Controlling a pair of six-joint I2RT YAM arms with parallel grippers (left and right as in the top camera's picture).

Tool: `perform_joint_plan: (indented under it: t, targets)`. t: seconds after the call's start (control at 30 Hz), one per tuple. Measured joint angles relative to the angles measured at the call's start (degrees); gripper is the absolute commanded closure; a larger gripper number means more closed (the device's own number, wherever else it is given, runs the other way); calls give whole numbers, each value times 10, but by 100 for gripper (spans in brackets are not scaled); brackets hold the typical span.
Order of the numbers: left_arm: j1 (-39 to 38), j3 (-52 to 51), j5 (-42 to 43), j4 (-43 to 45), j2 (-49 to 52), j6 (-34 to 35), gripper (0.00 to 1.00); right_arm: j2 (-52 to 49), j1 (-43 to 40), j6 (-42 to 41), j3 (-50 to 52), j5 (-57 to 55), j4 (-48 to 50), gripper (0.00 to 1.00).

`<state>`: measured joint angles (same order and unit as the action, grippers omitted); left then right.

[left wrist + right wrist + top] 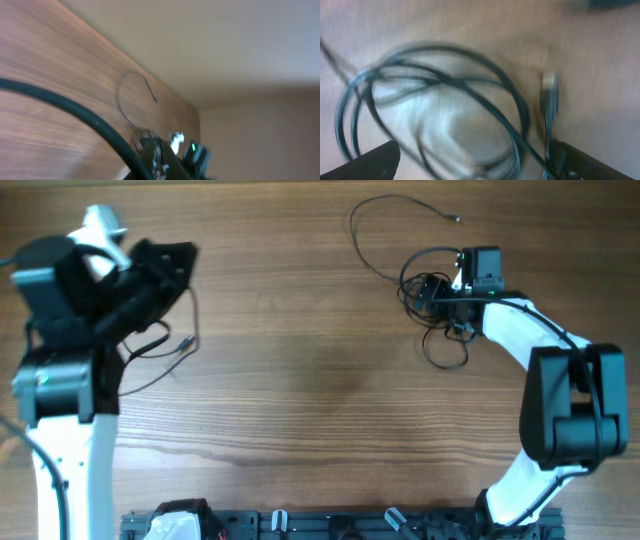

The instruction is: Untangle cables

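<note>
The right gripper has its two dark fingers spread wide, one at each lower corner of the wrist view, with nothing pinched between them. It hovers low over a bundle of thin, dark grey-black cables looped into a loose coil. It seems placed so that the open jaws straddle the coil and can close on a single strand. Just beside the right-hand finger lies a small, flat metallic plug, its lead running down toward that finger. The picture is blurred, so I cannot tell whether anything touches.

From overhead, this gripper sits toward the far right of the light-brown wooden table, directly over the tangle. One long strand sweeps out of the tangle in a wide, open arc toward the table's far edge and ends in a tiny plug. Another loop spills out on the near side. Several turns cross in the middle, which looks like the real knot.

The left gripper is well apart at the far left, and it is closed. Its fingers show at the bottom middle of its own wrist view, which looks across the table past a thick black cord. A separate thin cable with a plug end lies just beside that arm, one part rising toward the gripper. I cannot tell whether it is clamped there. If it is, holding it aside would keep it clear of the right-hand tangle.
</note>
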<state>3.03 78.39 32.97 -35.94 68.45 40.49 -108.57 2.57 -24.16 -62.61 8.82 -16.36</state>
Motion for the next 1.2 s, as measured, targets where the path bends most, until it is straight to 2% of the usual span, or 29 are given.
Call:
perform_joint_plan:
  t: [0.13, 0.27, 0.43, 0.63, 0.8, 0.97, 1.07, 1.2]
  targets:
    - [-53, 0, 63, 17, 22, -78, 96, 59, 0, 37, 26, 59, -26, 0]
    - [-105, 0, 114, 10, 29, -178, 96, 177, 0, 125, 29, 173, -22, 0]
    - [-146, 0, 166, 6, 29, -245, 96, 269, 1, 227, 22, 330, -29, 0]
    - [-165, 0, 291, -29, 29, -312, 96, 262, 0, 320, 22, 453, -38, 0]
    - [-165, 0, 399, -6, 29, -332, 96, 256, 2, 402, 31, 576, 3, 0]
    - [-165, 0, 474, 19, 29, -340, 96, 223, 19, 432, 32, 669, 56, 1]
    - [-165, 0, 494, 21, 29, -342, 96, 186, 50, 435, 33, 703, 97, 1]
    - [-165, 0, 500, 21, 29, -342, 96, 147, 105, 421, 33, 733, 145, 6]
